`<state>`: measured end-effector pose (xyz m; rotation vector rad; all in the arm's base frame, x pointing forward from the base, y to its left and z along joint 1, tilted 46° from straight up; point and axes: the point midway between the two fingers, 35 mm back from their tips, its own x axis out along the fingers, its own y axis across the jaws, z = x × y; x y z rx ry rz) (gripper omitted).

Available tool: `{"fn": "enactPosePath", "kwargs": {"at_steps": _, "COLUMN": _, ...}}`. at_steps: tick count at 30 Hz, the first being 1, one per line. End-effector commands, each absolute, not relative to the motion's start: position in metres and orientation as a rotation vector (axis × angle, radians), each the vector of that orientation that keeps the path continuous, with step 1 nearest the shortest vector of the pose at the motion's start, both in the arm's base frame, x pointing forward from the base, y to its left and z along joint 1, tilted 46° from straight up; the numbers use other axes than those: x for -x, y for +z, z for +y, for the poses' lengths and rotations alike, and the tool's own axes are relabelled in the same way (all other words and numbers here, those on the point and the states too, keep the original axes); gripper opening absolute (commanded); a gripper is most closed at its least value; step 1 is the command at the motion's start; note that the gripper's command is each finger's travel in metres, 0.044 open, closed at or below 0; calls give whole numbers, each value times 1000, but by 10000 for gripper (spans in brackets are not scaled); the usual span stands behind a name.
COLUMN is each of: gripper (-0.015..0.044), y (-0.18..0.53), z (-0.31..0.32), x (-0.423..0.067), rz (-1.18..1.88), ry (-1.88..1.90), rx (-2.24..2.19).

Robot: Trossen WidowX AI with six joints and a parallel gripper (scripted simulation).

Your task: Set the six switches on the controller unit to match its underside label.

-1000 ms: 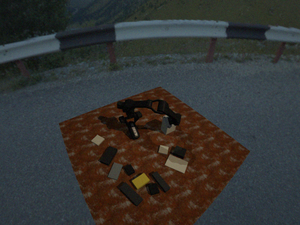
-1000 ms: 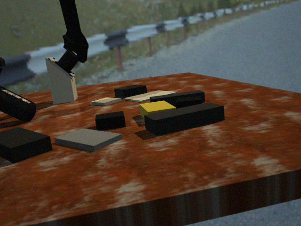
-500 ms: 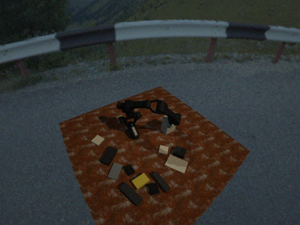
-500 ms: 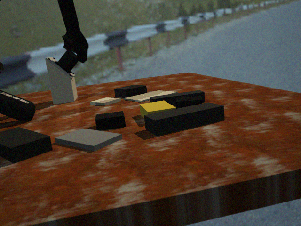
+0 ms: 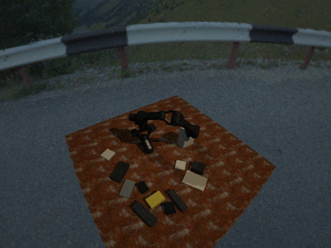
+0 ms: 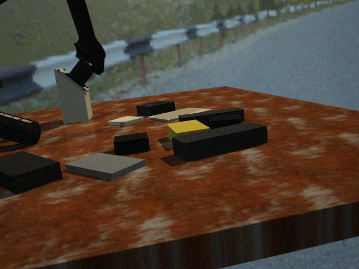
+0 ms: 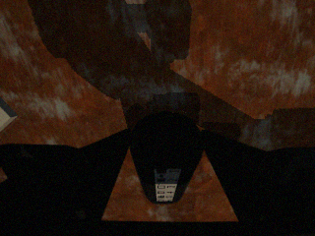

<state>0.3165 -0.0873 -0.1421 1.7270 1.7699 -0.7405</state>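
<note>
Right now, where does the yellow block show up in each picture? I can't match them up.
Top: the yellow block lies below the picture's centre, among the dark parts.
Exterior: it sits near the middle, just behind a long black bar.
Wrist: not in it.
Shared landmark: that long black bar, right next to the block in the top and exterior views.

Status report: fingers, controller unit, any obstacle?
Fingers closed on controller unit. Unit held off the bench, label side toward wrist camera. Other modules lie apart, nothing in the way.
</note>
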Motion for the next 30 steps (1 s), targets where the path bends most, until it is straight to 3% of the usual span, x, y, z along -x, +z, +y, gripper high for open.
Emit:
{"fn": "enactPosePath", "kwargs": {"at_steps": 1, "gripper": 338, "y": -147, "z": -77, "x": -316, "rz": 1799, "ry": -731, "rx": -1727}}
{"fn": "enactPosePath", "kwargs": {"at_steps": 30, "gripper": 338, "y": -168, "z": -68, "x": -315, "rz": 1799, "ry": -730, "rx": -1727}}
